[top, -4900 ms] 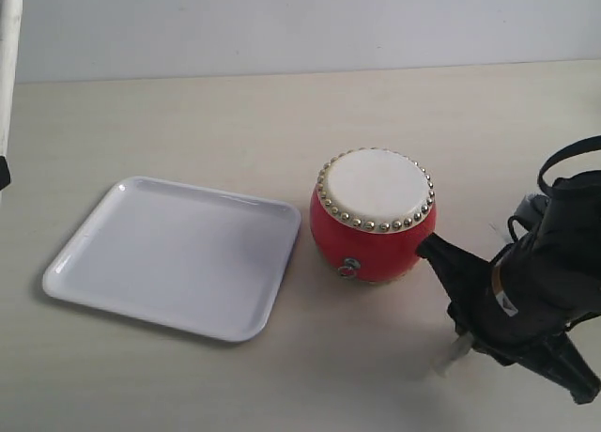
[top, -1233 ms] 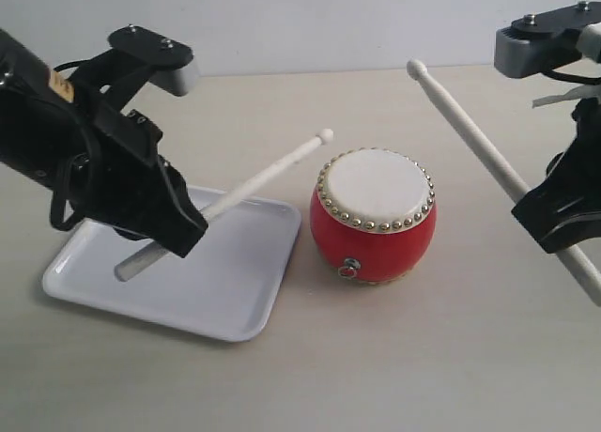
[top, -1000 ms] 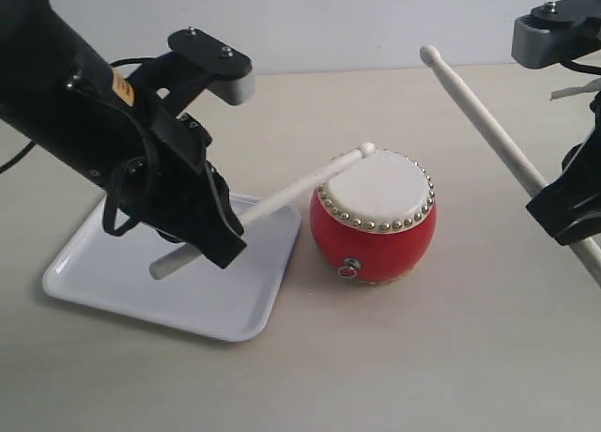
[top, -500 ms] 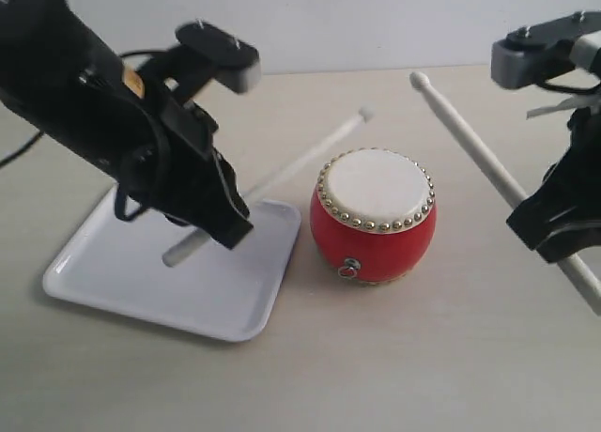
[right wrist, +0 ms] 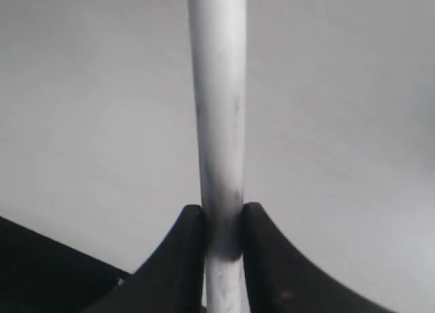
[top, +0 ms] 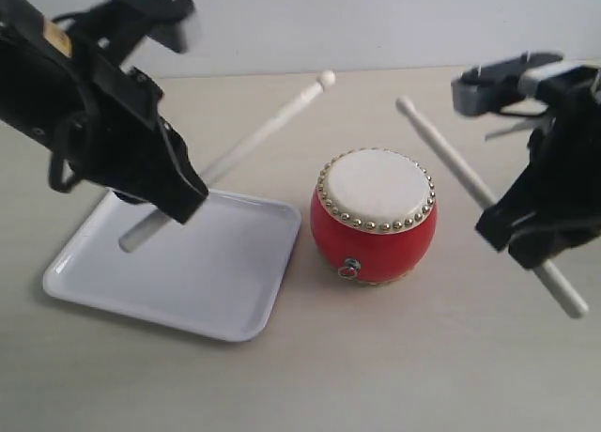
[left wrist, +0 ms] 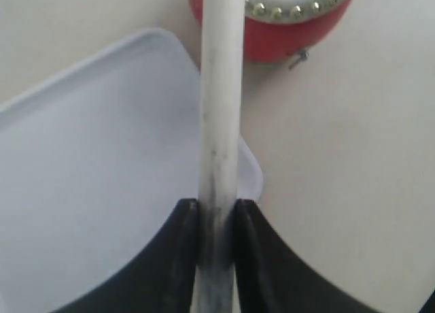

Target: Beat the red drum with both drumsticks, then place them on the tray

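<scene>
The red drum with its cream skin and brass studs stands on the table right of the white tray. My left gripper is shut on a pale drumstick that slants up over the tray, its tip raised behind and left of the drum. My right gripper is shut on the other drumstick, tip lifted above the drum's right side. The left wrist view shows the stick pinched between black fingers, with the drum and the tray beyond. In the right wrist view the stick is clamped likewise.
A pale wall runs behind the beige tabletop. Both black arms hang over the table, the left one above the tray's far corner, the right one beside the drum.
The left stick has swung up and back after touching the drum skin a second ago. The right stick has risen from near the table.
</scene>
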`<act>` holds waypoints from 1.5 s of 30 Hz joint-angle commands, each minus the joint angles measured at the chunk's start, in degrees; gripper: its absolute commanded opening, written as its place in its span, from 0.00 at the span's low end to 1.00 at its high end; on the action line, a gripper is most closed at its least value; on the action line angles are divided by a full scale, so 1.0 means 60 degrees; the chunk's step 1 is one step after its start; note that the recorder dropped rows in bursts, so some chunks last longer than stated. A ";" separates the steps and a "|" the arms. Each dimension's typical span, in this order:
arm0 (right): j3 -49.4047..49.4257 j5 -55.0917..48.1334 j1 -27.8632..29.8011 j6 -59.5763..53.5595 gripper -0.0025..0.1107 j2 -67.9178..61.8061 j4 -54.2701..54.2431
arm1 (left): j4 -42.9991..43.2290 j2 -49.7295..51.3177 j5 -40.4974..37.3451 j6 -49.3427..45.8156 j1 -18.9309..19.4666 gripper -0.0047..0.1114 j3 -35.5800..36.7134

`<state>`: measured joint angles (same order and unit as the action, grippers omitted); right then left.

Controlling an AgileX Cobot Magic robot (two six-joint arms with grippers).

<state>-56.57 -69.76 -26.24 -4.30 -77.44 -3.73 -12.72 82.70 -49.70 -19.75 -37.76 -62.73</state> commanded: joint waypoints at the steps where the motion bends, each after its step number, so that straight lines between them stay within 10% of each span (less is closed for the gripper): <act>1: -0.0678 -0.0034 0.0037 0.0002 0.02 0.1247 -0.0088 | -0.0073 0.1484 -0.0093 -0.0161 -0.0636 0.04 0.0013; 8: -0.0728 -0.0034 0.0037 0.0090 0.02 0.1915 -0.0045 | -0.0012 0.3178 -0.0806 -0.0166 -0.0731 0.04 -0.0297; 25: 0.0974 -0.0034 0.0037 -0.0186 0.02 -0.1314 -0.0466 | 0.0020 -0.0904 -0.0953 0.0155 0.0135 0.04 -0.0628; 41: -0.0507 -0.0034 0.0037 -0.0015 0.02 0.1258 -0.0301 | -0.0618 0.4029 -0.1490 -0.0374 -0.0784 0.04 -0.0799; 45: -0.0117 -0.0034 0.0037 -0.0056 0.02 0.0289 -0.0288 | -0.0723 0.2477 -0.1699 -0.0067 -0.0763 0.04 -0.0796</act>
<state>-58.74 -70.18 -26.24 -4.37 -72.80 -6.11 -16.74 103.17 -58.63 -21.23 -42.50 -66.82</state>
